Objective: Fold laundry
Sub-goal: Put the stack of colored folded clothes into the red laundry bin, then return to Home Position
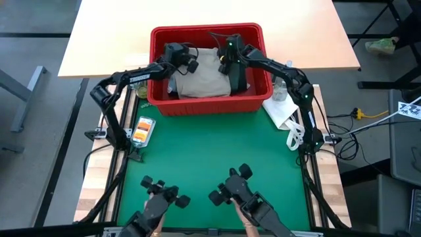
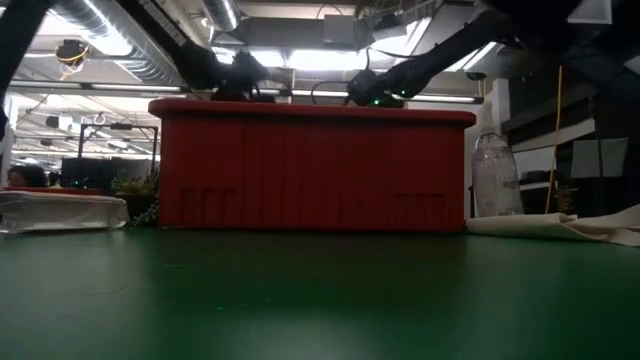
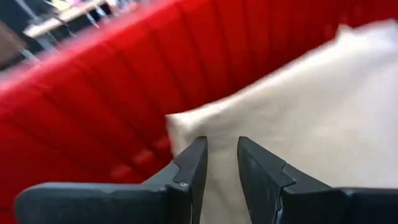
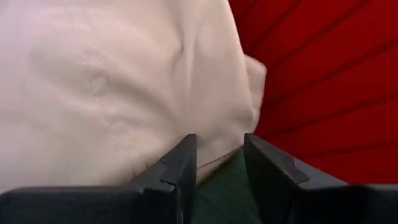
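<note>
Both arms reach into the red basket (image 1: pixel 158 99) at upper centre of the high view. The left end effector (image 3: pixel 221 155) is open at the edge of the beige khaki piece (image 1: pixel 200 76). The right end effector (image 4: pixel 219 155) is open over the same cloth, with a dark olive green piece (image 4: pixel 221 186) beneath.

Judgement: raise both corners together and evenly so the cloth clears the basket wall, then carry it to the green bench (image 1: pixel 210 151).

The basket holds the khaki piece uppermost; a dark olive green piece also shows.

Looked like a lab or workshop: exposed silver ceiling ducts (image 2: pixel 120 45), long fluorescent light strips (image 2: pixel 320 60), bare grey concrete floor (image 1: pixel 39 131), loose yellow cable (image 1: pixel 368 114).
</note>
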You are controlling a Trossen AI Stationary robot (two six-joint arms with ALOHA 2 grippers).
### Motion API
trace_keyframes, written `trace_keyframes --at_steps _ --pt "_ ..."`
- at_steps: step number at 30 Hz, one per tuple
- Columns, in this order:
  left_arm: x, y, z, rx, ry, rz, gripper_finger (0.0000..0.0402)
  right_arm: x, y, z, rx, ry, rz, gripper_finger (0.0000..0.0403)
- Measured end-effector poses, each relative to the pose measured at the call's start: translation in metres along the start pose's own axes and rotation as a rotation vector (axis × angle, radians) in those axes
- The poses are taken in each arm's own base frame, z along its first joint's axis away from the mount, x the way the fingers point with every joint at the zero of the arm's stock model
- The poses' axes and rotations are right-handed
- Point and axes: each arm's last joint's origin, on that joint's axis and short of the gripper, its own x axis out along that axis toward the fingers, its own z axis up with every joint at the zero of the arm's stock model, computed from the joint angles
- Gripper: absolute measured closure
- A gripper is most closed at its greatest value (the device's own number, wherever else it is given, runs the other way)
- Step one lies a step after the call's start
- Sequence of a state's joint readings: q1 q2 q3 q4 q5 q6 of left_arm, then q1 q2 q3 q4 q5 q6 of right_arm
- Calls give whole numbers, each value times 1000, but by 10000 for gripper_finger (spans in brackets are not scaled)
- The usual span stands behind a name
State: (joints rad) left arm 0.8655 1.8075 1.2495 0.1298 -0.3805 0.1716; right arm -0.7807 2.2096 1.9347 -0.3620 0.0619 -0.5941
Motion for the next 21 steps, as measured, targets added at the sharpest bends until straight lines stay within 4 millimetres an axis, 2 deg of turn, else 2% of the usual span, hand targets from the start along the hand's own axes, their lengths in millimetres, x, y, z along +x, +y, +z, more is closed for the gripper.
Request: trace_keyframes --at_steps 4,8,11,14,21 --pt "-31 12 27 -15 -91 28 315 -22 -11 10 -89 6 -74 269" --pt "-74 19 52 64 -172 2 315 -62 -26 27 -94 -31 -144 269" --pt "-115 22 65 142 -198 -30 315 -102 -32 39 -109 -74 -136 269" --pt "-155 23 69 194 -193 -86 315 -146 -30 51 -128 -92 -110 269" --pt "-241 34 63 209 -189 -248 319 -252 -8 64 -213 -133 -22 269"
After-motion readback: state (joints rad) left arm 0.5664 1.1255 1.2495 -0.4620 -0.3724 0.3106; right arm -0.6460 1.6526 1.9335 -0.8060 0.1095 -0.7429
